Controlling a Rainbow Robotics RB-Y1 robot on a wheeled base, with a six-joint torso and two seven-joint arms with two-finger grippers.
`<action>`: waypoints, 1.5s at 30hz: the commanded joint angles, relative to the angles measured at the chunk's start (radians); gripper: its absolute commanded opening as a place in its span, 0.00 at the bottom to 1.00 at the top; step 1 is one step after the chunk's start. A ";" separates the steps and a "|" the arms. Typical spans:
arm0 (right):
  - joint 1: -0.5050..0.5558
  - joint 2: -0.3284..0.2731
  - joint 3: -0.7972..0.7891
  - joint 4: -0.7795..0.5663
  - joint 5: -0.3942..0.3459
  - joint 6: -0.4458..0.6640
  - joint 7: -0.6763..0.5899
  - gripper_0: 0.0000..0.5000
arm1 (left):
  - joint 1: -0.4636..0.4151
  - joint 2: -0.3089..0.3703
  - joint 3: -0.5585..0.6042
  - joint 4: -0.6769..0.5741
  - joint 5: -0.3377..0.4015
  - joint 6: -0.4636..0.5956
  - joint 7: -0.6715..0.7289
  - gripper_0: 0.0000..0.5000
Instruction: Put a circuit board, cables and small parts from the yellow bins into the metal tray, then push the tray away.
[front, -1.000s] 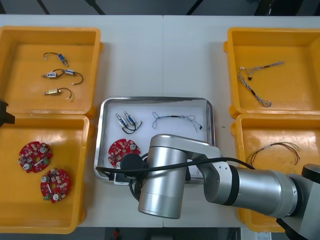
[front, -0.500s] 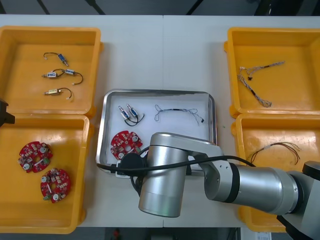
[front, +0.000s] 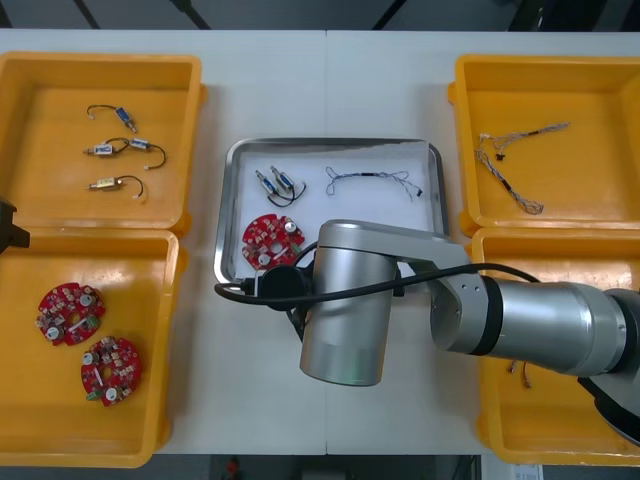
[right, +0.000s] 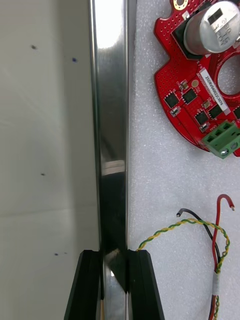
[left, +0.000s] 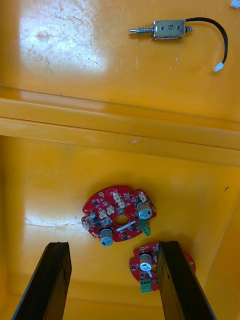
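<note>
The metal tray (front: 228, 215), white inside, lies mid-table between the yellow bins. It holds a round red circuit board (front: 272, 240), two small metal parts (front: 280, 185) and a thin cable (front: 372, 182). My right arm (front: 345, 310) covers its near edge. In the right wrist view my right gripper (right: 116, 255) is shut on the tray's shiny rim (right: 110, 125), with the circuit board (right: 200, 95) and a red and yellow cable (right: 212, 240) on the white lining beside it. My left gripper (left: 114, 245) hangs open over two circuit boards (left: 120, 220) in the left near bin.
The left far bin (front: 100, 60) holds four small metal parts (front: 125, 150). Two circuit boards (front: 72, 312) lie in the left near bin (front: 170, 350). The right far bin (front: 540, 62) holds two twisted cables (front: 515, 160), and the right near bin (front: 475, 250) another cable (front: 550, 298).
The tray has slid away from me and a little to the right, its near rim held in my right gripper. The right arm followed it. The left arm stayed still.
</note>
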 joint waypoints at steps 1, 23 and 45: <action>-0.093 -0.039 0.012 -0.006 0.000 -0.012 0.036 0.00 | -0.024 0.047 0.001 -0.001 -0.011 0.007 -0.105 1.00; -0.283 -0.013 0.014 0.284 -0.052 -0.139 0.209 0.00 | -0.024 0.047 0.001 -0.001 -0.011 0.007 -0.105 1.00; -0.378 0.088 -0.040 0.689 -0.104 -0.440 0.203 0.00 | -0.024 0.047 0.001 -0.001 -0.011 0.007 -0.105 1.00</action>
